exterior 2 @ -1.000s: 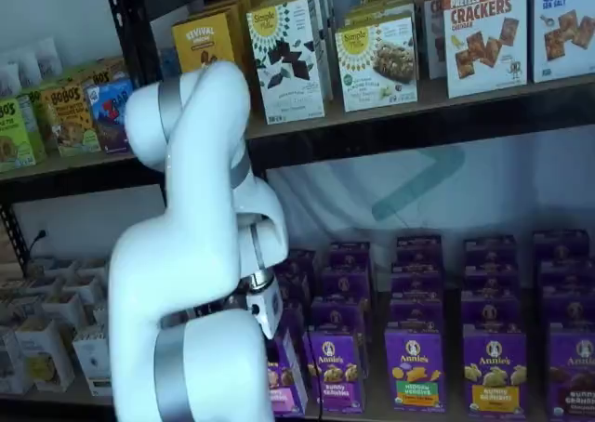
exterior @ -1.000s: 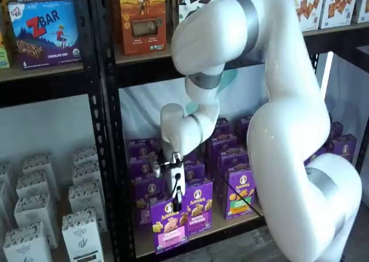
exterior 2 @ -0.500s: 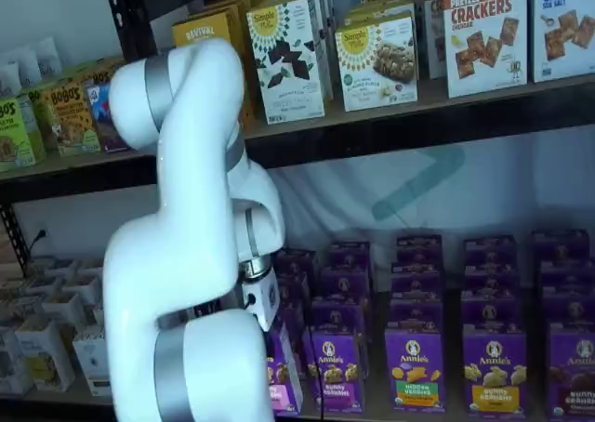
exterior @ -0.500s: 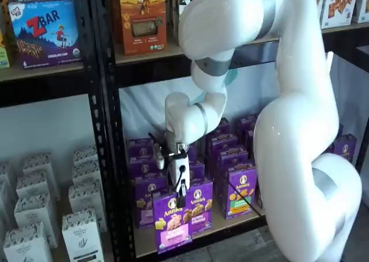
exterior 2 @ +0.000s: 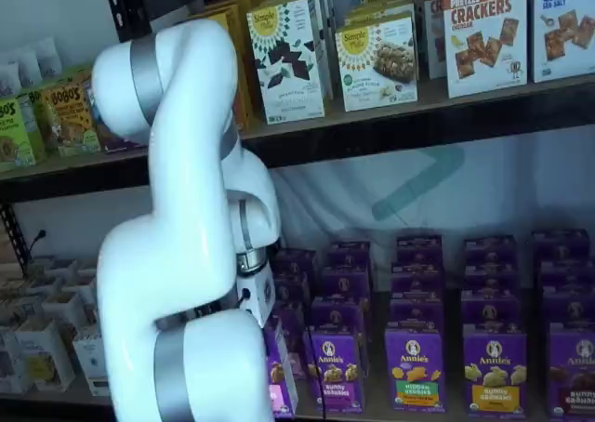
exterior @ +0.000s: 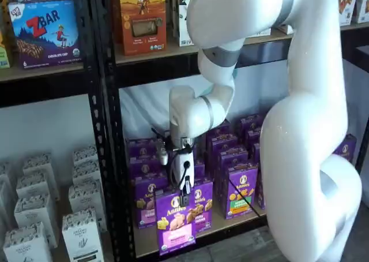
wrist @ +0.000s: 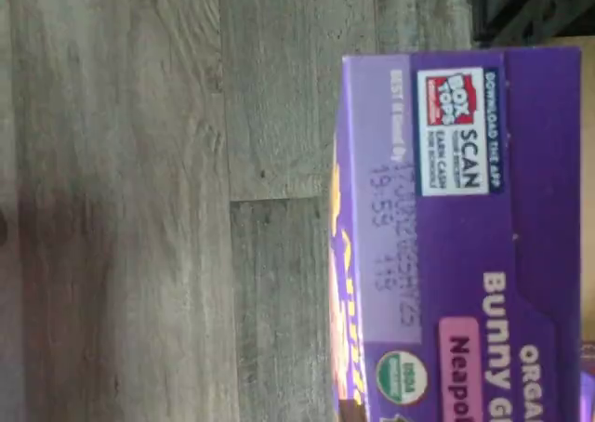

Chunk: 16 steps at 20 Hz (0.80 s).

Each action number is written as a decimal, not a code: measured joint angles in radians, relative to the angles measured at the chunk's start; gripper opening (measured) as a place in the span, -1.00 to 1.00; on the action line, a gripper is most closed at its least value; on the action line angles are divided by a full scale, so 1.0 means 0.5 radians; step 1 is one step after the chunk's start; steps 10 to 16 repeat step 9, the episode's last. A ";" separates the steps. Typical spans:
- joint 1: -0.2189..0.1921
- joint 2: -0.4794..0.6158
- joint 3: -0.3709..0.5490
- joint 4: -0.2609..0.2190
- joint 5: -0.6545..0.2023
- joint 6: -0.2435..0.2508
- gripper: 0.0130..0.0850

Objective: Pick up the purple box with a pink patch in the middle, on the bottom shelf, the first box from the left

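The white arm (exterior: 300, 129) fills most of the space in front of the black rack (exterior: 104, 129), bending down from above and reaching in toward the bottom shelf (exterior: 230, 224). In both shelf views its bulk hides a good part of the goods behind it (exterior 2: 177, 255).

Above, the higher shelf (exterior 2: 418, 115) carries cracker and cookie boxes (exterior 2: 483, 32), an orange box (exterior: 142, 17) and a blue Z Bar carton (exterior: 45, 31). To the side stand rows of small white cartons (exterior: 81, 216).

The bottom shelf holds ranks of purple Annie's boxes (exterior 2: 414, 366), one with a green panel (exterior: 241, 190) near the arm.

The purple box (exterior: 176, 221) with the pink panel hangs from the claw in front of the row, lifted off the shelf and apart from its neighbours behind. It is upright, its face toward the room. In a shelf view only a sliver of it (exterior 2: 281, 385) shows past the arm. The wrist view shows its top and side (wrist: 465, 236) close up, with a Box Tops label (wrist: 453, 129) and a printed date, over grey wood-grain floor (wrist: 139, 208).

The claw (exterior: 185, 194) comes straight down onto the top of that box, a cable (exterior: 184, 172) looping beside it. Its black fingers appear clamped on the box's top edge.
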<state>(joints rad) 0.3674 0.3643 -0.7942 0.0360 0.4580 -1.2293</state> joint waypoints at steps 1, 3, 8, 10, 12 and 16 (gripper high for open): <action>0.000 -0.031 0.028 -0.004 -0.007 0.003 -0.56; -0.004 -0.082 0.071 -0.005 -0.006 0.001 -0.56; -0.019 -0.186 0.152 -0.032 0.023 0.011 -0.56; -0.020 -0.199 0.162 -0.034 0.030 0.011 -0.56; -0.020 -0.199 0.162 -0.034 0.030 0.011 -0.56; -0.020 -0.199 0.162 -0.034 0.030 0.011 -0.56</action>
